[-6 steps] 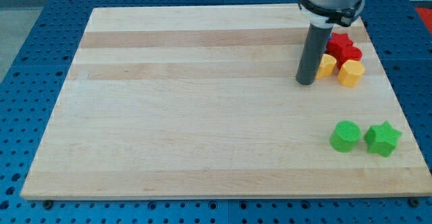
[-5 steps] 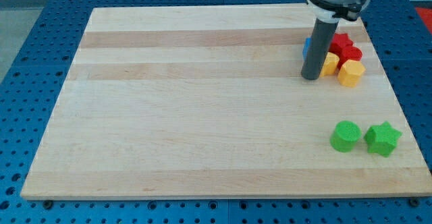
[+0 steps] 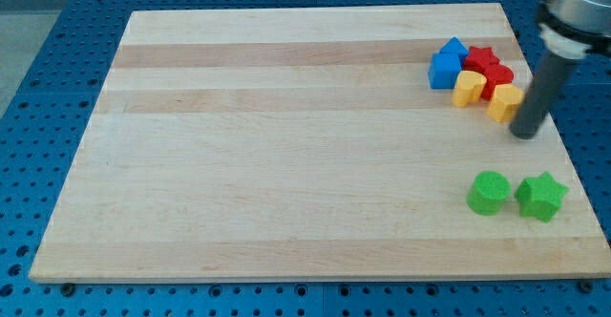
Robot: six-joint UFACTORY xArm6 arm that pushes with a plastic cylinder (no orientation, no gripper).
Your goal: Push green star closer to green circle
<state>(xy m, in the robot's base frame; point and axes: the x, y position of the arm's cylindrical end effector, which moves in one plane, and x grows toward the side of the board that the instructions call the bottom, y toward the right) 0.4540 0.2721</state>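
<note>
1. The green star point(image 3: 542, 197) lies near the bench's point(image 3: 286, 164) lower right corner, just right of the green circle point(image 3: 489, 193). A narrow strip of wood shows between them, so they seem apart, though only barely.

2. My tip point(image 3: 524, 134) is above the star toward the view's top, well apart from it, and just right of and below the yellow block point(image 3: 505, 102) at the edge of the cluster. There is no pincer on this rig, only the rod, so there is nothing to report as wide, narrow or holding.

3. The cluster at upper right holds a blue block point(image 3: 446, 66), a red star point(image 3: 481, 59), a red block point(image 3: 497, 78), a yellow heart-like block point(image 3: 467, 88) and the yellow block.

4. Risks, as I judge them: to push the star left I must get to its right side, where little bench remains before the edge. An off-centre push could spin the star or slide it toward the bottom edge. Coming straight down from here could knock it toward the view's bottom instead of toward the circle. Too strong a shove would carry the circle along.

5. Compared with the earlier frames, my tip has moved from the cluster's left side to its right side. The blue block, which the rod hid, is now in full view. Both green blocks lie where they were.
</note>
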